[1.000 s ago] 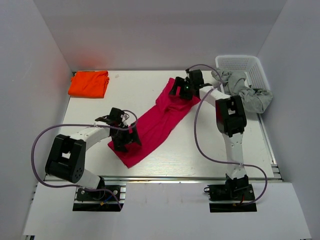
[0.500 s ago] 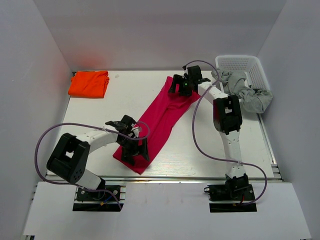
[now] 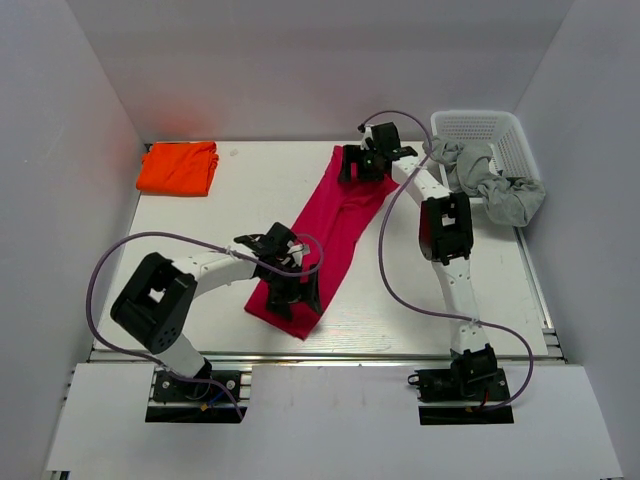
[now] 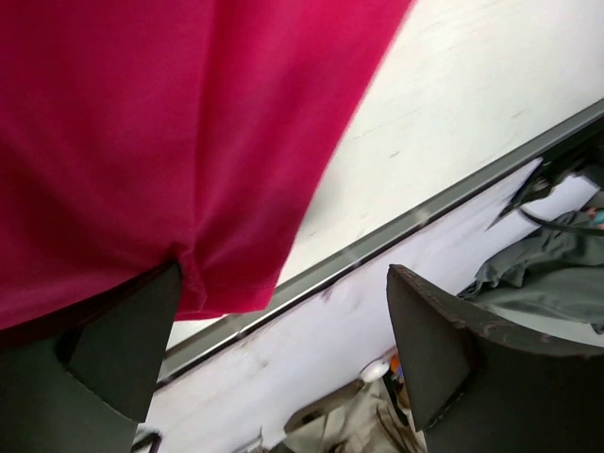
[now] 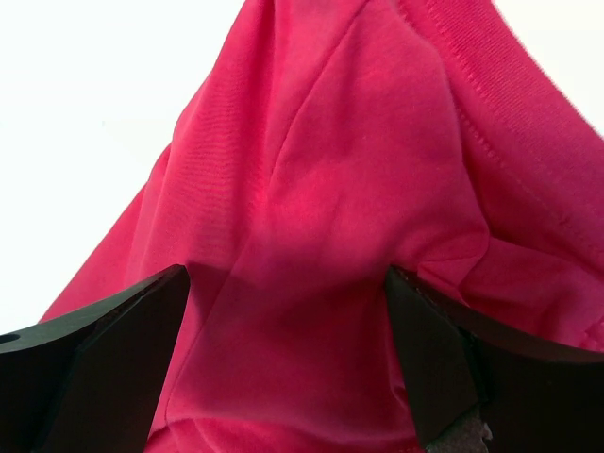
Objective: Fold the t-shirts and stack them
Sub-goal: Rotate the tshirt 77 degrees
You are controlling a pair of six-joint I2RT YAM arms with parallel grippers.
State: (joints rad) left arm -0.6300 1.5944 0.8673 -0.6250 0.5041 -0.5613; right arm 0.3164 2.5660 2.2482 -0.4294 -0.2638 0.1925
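Magenta t-shirt [image 3: 340, 220] — plain, stretched diagonally; orange t-shirt [image 3: 178, 167] folded.

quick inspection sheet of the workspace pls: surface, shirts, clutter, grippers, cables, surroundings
surface: white table, metal rail along its near edge
job's things: magenta-red t-shirt stretched as a long diagonal band between the two grippers; orange t-shirt folded at the far left corner; not stacked
clutter: white basket at far right, grey cloth draped over its rim
grippers: left gripper at the shirt's near end, jaws apart, cloth lying beneath; right gripper at its far end, jaws apart over the cloth
cables: purple cables loop along both arms, none caught on the shirts
surroundings: white walls on three sides
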